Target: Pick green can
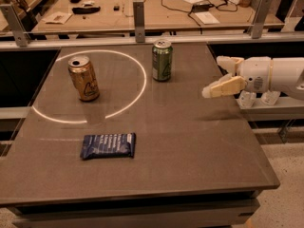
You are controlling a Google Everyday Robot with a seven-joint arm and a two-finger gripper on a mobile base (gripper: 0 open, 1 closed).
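The green can (162, 61) stands upright on the far middle of the brown table (190, 146), with a silver top and a pale triangular logo on its side. My gripper (217, 75) hovers above the table's right edge, to the right of the can and a little nearer the camera. It is apart from the can. Its two pale fingers are spread open and point left, with nothing between them.
A gold can (84, 78) stands at the left, inside a white arc marked on the table. A dark blue snack packet (108, 145) lies flat at the front left. A metal rail (142, 41) and a cluttered wooden bench (156, 8) lie behind the table.
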